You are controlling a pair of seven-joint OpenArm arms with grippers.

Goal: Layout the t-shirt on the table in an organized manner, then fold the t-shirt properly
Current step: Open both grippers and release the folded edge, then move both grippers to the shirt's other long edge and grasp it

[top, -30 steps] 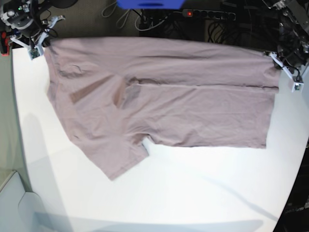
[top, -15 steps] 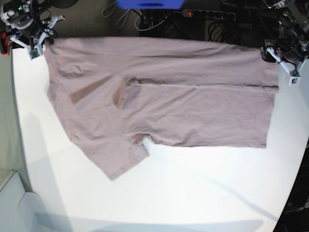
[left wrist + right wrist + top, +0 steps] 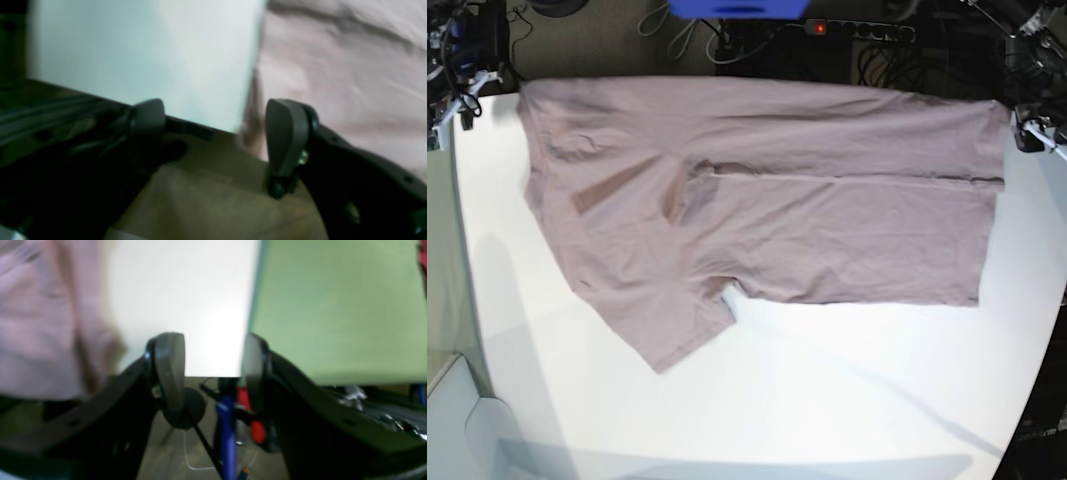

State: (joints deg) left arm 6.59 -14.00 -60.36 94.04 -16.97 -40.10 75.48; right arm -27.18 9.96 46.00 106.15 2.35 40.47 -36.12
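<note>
The mauve t-shirt (image 3: 757,200) lies flat across the far half of the white table (image 3: 827,400), its upper part folded down along a lengthwise seam and one sleeve pointing toward the near left. My left gripper (image 3: 1039,135) hangs open just off the shirt's right end. In the left wrist view this gripper (image 3: 217,126) holds nothing, with the t-shirt (image 3: 333,83) to its right. My right gripper (image 3: 455,100) is open beyond the shirt's left corner. In the right wrist view it (image 3: 211,370) is empty, and the t-shirt (image 3: 40,323) lies to its left.
A black power strip (image 3: 857,30), cables and a blue object (image 3: 737,8) lie beyond the table's far edge. A pale green surface (image 3: 333,306) borders the table on the right gripper's side. The table edge curves inward at both ends.
Both grippers were shut on the shirt's far corners. They have opened, let go and drawn outward off the cloth. The shirt has stayed in place.
</note>
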